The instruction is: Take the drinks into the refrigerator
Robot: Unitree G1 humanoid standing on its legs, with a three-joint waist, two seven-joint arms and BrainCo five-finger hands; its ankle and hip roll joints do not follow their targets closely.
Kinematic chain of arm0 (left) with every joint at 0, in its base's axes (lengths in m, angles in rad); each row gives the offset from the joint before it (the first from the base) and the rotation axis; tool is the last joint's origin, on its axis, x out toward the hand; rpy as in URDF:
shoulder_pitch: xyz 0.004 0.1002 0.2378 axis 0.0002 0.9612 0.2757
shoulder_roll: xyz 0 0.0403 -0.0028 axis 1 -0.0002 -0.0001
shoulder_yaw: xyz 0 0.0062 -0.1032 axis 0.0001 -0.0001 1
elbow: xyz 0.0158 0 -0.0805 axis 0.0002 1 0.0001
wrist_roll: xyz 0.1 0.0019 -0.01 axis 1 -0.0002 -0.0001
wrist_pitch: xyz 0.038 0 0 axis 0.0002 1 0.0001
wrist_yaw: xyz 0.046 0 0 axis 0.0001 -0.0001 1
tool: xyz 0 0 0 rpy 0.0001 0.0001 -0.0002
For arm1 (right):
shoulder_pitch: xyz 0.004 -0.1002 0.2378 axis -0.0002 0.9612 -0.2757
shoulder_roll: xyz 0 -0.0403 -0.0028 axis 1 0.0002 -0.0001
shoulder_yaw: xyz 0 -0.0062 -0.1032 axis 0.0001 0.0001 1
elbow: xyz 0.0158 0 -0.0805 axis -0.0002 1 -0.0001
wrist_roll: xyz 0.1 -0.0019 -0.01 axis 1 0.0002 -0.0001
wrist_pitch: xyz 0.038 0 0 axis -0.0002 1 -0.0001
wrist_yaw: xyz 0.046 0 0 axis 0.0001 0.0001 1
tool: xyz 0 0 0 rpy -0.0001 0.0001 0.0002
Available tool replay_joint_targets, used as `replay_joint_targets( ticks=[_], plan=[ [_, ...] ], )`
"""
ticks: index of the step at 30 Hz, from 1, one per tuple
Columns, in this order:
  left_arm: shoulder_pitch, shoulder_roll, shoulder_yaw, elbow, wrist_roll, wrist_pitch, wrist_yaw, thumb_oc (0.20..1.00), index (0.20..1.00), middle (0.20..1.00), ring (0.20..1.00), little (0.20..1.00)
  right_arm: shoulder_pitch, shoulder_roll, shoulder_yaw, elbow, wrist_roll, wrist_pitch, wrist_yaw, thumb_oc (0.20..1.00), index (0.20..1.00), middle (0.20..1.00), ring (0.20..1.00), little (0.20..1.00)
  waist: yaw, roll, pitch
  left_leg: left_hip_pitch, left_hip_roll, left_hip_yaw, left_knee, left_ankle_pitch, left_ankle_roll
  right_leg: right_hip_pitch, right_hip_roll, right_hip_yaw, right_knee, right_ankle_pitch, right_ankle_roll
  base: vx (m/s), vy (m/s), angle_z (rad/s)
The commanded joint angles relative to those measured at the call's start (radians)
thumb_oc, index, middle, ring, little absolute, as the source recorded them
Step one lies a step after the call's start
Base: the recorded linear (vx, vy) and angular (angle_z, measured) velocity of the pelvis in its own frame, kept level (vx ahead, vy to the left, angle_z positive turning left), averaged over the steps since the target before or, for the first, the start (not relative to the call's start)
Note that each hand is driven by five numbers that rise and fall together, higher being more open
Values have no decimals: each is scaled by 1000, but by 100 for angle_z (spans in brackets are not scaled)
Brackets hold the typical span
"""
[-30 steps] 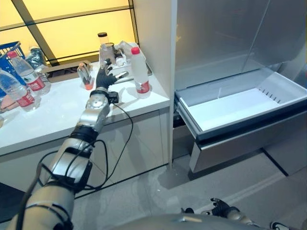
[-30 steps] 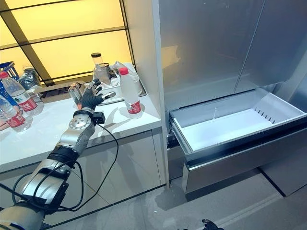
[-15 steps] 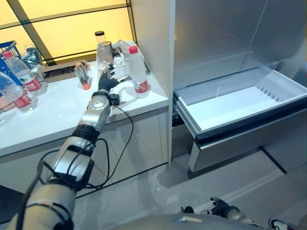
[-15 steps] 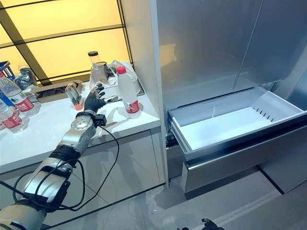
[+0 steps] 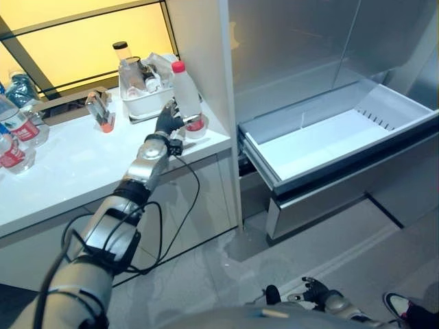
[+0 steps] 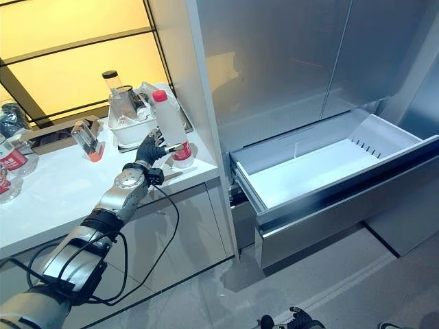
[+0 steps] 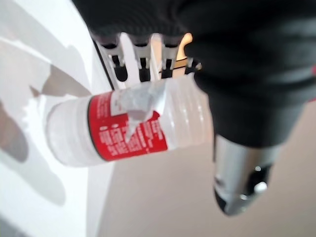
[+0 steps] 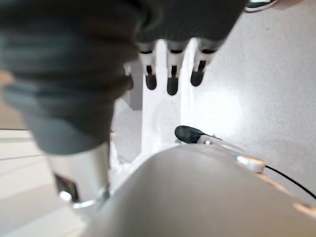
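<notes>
A clear water bottle [image 5: 186,94] with a red cap and red label stands upright on the white counter [image 5: 75,171], close to its right end beside the refrigerator. My left hand [image 5: 167,122] is at the bottle's lower part. In the left wrist view the bottle [image 7: 133,131] sits between the straight fingers [image 7: 142,61] and the thumb, which stands apart; the hand is open. The refrigerator's lower drawer [image 5: 322,147] is pulled out, white inside, with nothing in it. My right hand [image 5: 319,297] hangs low over the floor, fingers [image 8: 170,74] straight.
A white tray [image 5: 140,103] holding a jar and packets stands behind the bottle against the window. A small bottle with an orange cap [image 5: 99,113] leans further left. More red-labelled bottles [image 5: 14,130] stand at the counter's left end. Grey floor lies before the drawer.
My left hand has moved right, from by the small orange-capped bottle to the red-capped bottle, which now sits between fingers and thumb. The camera has also shifted to the right.
</notes>
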Motion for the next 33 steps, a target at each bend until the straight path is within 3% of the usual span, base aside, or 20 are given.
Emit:
replay_joint_targets(
  ticks=[1, 9, 21, 22, 33],
  plan=[
    [-88, -3, 26, 62, 11, -30, -17, 1000, 1000, 1000, 1000, 1000, 5, 53, 41, 47, 5, -8, -9, 1000, 1000, 1000, 1000, 1000, -15, -24, 11, -40, -72, 14, 36, -21, 86, 38, 12, 37, 124, -131, 43, 2, 2, -6],
    [-81, -47, 52, 174, 61, -20, 9, 1000, 1000, 1000, 1000, 1000, -25, 49, 43, 25, 24, -17, -26, 1000, 1000, 1000, 1000, 1000, -33, -19, 32, -47, -65, 29, 38, -18, 81, 23, 21, 54, 126, -127, 40, -10, -1, -5],
    [-178, -195, 25, 250, 126, -38, 53, 1000, 1000, 1000, 1000, 1000, -85, 14, 43, -41, 82, -45, -65, 1000, 1000, 1000, 1000, 1000, -108, -6, 96, -92, -47, 98, 37, 0, 71, -65, 51, 122, 136, -99, 39, -35, 10, -17],
    [-179, -214, 14, 188, 111, -57, 55, 200, 200, 200, 200, 200, -74, 7, 36, -46, 82, -47, -69, 1000, 1000, 1000, 1000, 1000, -114, -3, 98, -91, -46, 102, 35, 0, 70, -65, 52, 127, 135, -98, 39, 15, -4, -11],
    [-185, -287, -27, 7, 60, -103, 73, 200, 200, 200, 200, 200, -27, -4, -1, -60, 88, -59, -77, 1000, 1000, 1000, 1000, 1000, -111, -5, 113, -93, -48, 75, 23, 10, 67, -46, 41, 98, 118, -98, 36, -9, -14, 2]
  ],
)
